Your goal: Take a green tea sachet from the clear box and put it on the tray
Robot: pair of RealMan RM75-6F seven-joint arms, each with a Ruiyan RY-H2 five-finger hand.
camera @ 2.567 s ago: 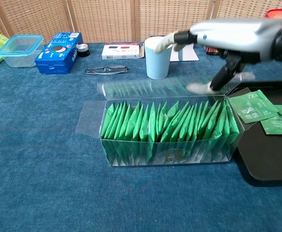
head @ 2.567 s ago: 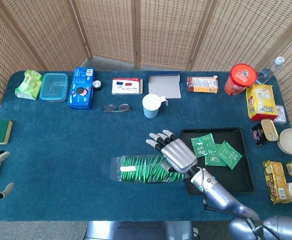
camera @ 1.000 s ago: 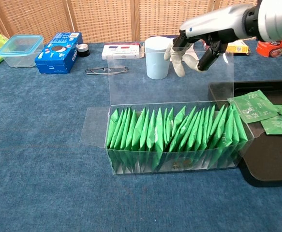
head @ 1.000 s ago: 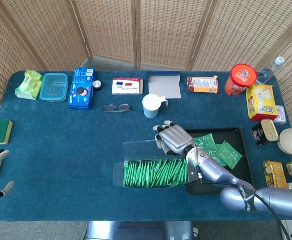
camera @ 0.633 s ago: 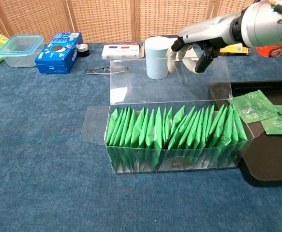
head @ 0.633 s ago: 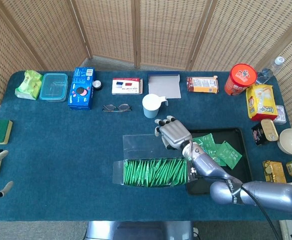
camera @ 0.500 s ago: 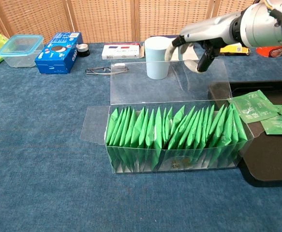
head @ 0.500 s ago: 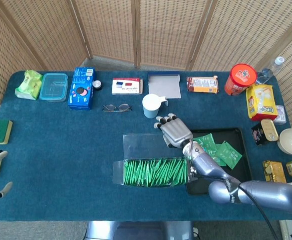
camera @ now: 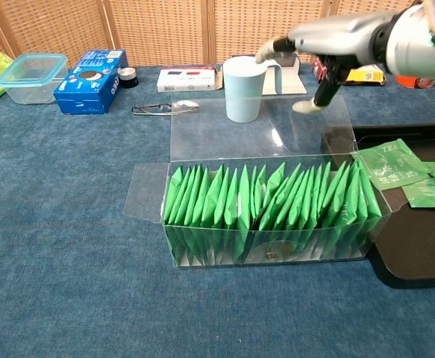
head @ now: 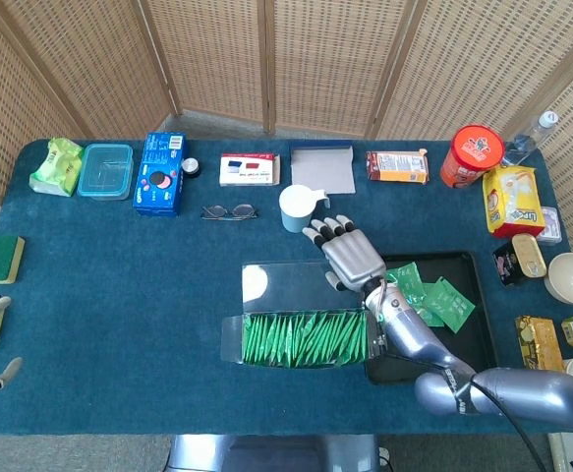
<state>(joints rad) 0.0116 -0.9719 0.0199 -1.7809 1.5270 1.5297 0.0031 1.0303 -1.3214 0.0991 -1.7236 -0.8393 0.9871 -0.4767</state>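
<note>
Green tea sachets (camera: 265,198) stand packed in my clear plastic box (head: 301,334), lid folded back, beside the black tray (head: 473,344). My right hand (head: 350,254) hovers above, fingers spread, empty.

Dark blue cloth covers the tabletop (camera: 68,224), matt and slightly napped. The clear plastic box (camera: 265,250) shines, its raised lid (camera: 258,138) catching bright glints. Inside, the green tea sachets (camera: 262,201) look like smooth, faintly glossy foil or paper. The black tray (camera: 418,246) has a dull plastic sheen. The right hand (head: 350,258) gleams in silver-grey metal or plastic with pale fingertips (camera: 304,107). Behind, the woven wicker screen (head: 315,59) looks rough in wooden frames. The pale blue cup (camera: 243,89) is smooth.
</note>
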